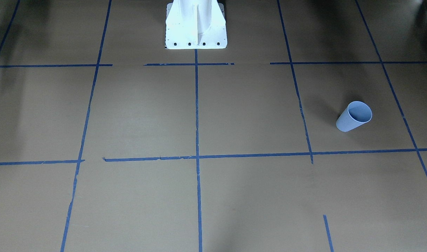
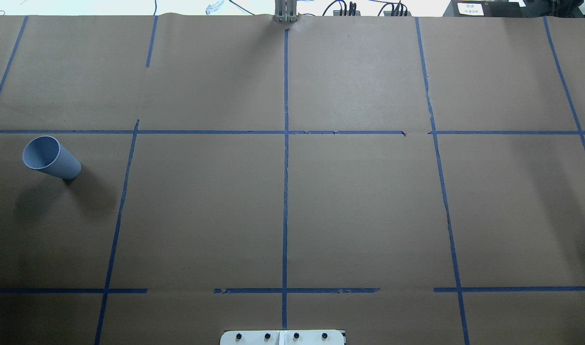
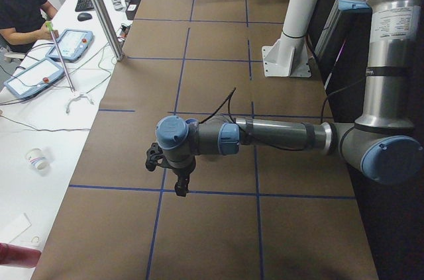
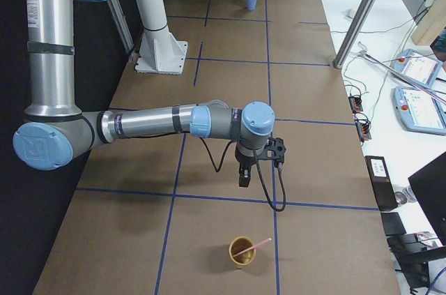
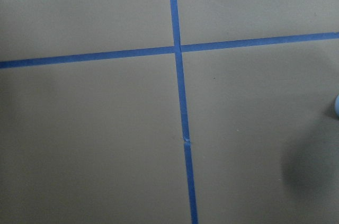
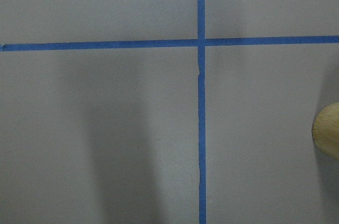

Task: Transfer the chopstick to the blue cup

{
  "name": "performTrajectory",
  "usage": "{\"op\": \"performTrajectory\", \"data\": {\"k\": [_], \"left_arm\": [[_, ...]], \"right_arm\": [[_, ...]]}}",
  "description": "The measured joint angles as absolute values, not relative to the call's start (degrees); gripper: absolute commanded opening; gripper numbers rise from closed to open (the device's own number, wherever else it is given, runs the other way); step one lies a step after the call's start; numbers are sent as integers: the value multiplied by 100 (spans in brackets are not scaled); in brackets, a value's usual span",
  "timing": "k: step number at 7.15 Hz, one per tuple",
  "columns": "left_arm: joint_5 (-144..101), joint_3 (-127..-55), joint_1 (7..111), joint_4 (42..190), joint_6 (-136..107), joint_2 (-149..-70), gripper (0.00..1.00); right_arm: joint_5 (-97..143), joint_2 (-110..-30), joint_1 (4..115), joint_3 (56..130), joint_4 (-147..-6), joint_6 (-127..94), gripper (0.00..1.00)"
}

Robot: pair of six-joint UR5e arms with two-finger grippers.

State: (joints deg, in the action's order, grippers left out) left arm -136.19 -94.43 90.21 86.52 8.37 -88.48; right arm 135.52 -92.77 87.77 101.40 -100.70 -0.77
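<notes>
brown paper table (image 2: 369, 215); blue tape grid (image 2: 286, 191); blue cup (image 2: 52, 158) upright

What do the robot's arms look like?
The left arm and the right arm are both shiny silver tubes. They have grey joints with round blue caps. Each arm ends in a small black part, the left gripper and the right gripper. A thin black cable loops off each wrist.

Opposite steep views, blue cup (image 1: 353, 116) in both
</notes>
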Motion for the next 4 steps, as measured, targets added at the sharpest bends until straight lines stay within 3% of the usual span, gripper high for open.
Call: {"op": "performTrajectory", "data": {"k": [4], "left_arm": [[-13589,-9481,7928,9866,-1585,-9083,100]], "right_arm": [[13591,-9339,8641,10108,-9665,-69,100]]}}
